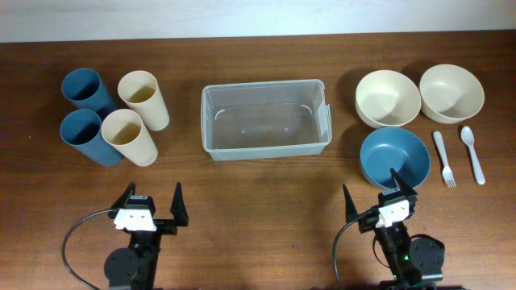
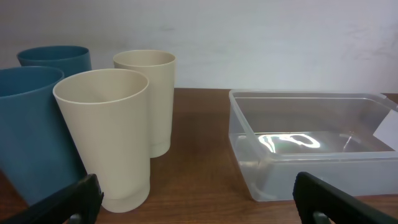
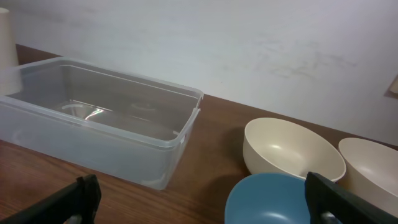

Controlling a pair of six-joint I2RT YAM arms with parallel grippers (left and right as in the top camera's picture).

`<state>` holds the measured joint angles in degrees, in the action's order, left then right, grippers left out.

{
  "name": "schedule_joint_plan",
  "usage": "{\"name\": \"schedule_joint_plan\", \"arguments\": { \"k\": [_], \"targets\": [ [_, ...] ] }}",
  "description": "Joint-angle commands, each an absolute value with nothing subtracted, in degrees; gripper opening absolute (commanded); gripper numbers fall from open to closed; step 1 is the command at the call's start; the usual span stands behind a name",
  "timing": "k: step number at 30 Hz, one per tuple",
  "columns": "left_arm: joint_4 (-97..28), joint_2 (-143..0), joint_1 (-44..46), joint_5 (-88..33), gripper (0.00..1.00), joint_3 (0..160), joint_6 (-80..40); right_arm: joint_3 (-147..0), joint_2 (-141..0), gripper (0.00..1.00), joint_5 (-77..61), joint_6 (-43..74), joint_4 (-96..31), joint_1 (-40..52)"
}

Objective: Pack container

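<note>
Nothing is packed yet: your container (image 1: 262, 121) sits empty; left tool (image 1: 153, 195) and right tool (image 1: 371, 190) are spread wide, holding nothing.

Your left gripper (image 1: 154, 193) and right gripper (image 1: 371, 193) have black pointed fingers (image 1: 178, 203) and a white block (image 1: 133, 215). Both arms (image 1: 127, 262) are black, each with a looping black cable (image 1: 71, 238); the right shows a green light (image 1: 405, 258).

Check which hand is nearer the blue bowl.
Right. The right hand sits right by the blue bowl; the left hand is far across the table, by the cups.
</note>
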<state>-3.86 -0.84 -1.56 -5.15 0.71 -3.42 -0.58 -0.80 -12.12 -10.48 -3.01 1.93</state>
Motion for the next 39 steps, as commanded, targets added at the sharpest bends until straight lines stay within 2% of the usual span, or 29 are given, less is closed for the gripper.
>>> {"name": "schedule_joint_plan", "arguments": {
  "k": [1,34,39],
  "targets": [
    [-4.1,-0.3,-1.3,-4.7,1.0,0.5,-2.5,-0.3,-0.2,0.99,-12.9,-10.3,-3.3,2.2],
    [-4.1,-0.3,-1.3,-4.7,1.0,0.5,-2.5,-0.3,-0.2,0.99,-13.1,-10.2,-2.3,2.2],
    [-4.1,-0.3,-1.3,-4.7,1.0,0.5,-2.5,-0.3,-0.2,0.99,-20.6,-10.1,-1.3,2.2]
  ]
}}
